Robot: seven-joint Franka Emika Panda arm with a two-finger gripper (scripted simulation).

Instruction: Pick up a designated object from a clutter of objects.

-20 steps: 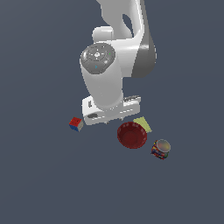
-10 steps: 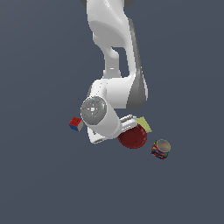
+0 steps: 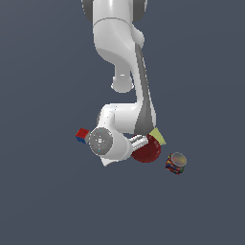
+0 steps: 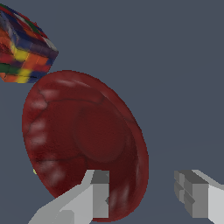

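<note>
The dark red bowl [image 3: 148, 150] sits in the middle of the clutter, and its ribbed inside fills the wrist view [image 4: 83, 135]. My gripper [image 4: 144, 194] is open and low at the bowl's edge. One finger [image 4: 98, 192] is over the bowl's inside; the other finger [image 4: 194, 192] is outside the rim. In the exterior view my tilted hand hides most of the gripper [image 3: 139, 142], which sits at the bowl's left side. The red-blue-white cube [image 3: 82, 136] lies to the exterior view's left of the hand.
The short can with the colourful label [image 3: 176, 163] stands to the exterior view's right of the bowl and shows past the bowl in the wrist view [image 4: 24, 48]. The flat yellow-green rectangle [image 3: 158, 136] lies just behind the bowl. The surface is plain dark grey.
The arm has come down and tilted over. The hand has dropped from above the objects to the bowl's side, and now covers part of the bowl.
</note>
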